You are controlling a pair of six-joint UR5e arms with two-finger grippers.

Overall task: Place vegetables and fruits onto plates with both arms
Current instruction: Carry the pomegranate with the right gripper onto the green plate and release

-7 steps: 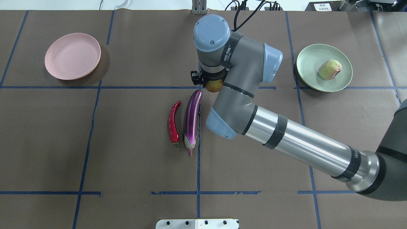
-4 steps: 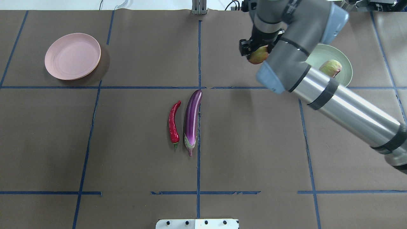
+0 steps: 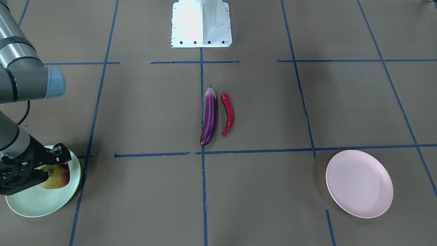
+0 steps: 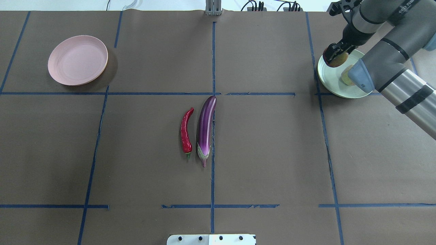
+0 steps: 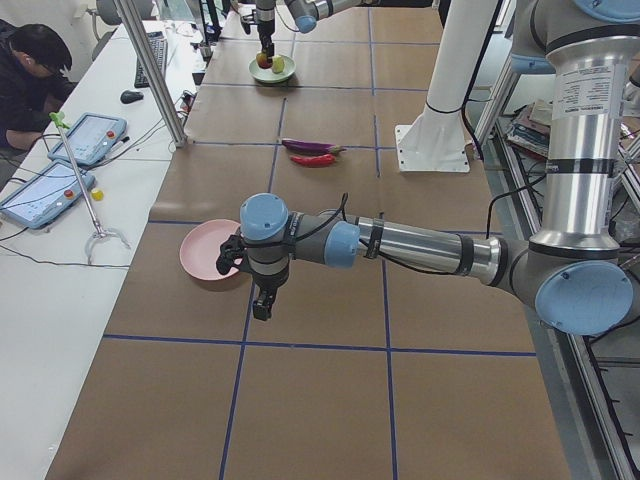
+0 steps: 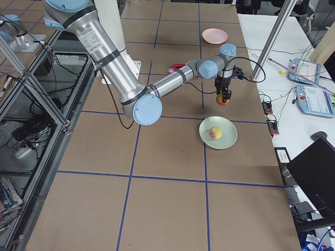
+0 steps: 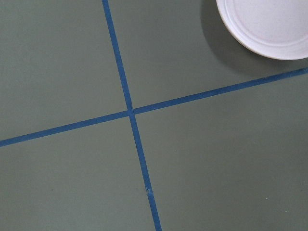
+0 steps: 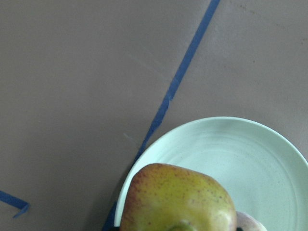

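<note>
Right fingers [image 3: 57, 154] grip 1 of 2 fruits [image 3: 58, 178] [image 6: 215, 134] — 2 plates [image 3: 37, 202] [image 3: 358, 184].

below me, blue tape lines [image 7: 129, 113] cross on the brown surface [image 7: 62, 62]; a pale plate [image 7: 269, 26] sits top right.

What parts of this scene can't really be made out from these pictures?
Pale green, pink-blushed round fruit: in the overhead view the right arm's blue joint cap covers most of it.
Left gripper: shows only small in the exterior left view; open or shut cannot be told.
Yellow-green and orange-red round fruit: the right wrist view's bottom edge cuts it off, so the right gripper holding it is unseen there.
</note>
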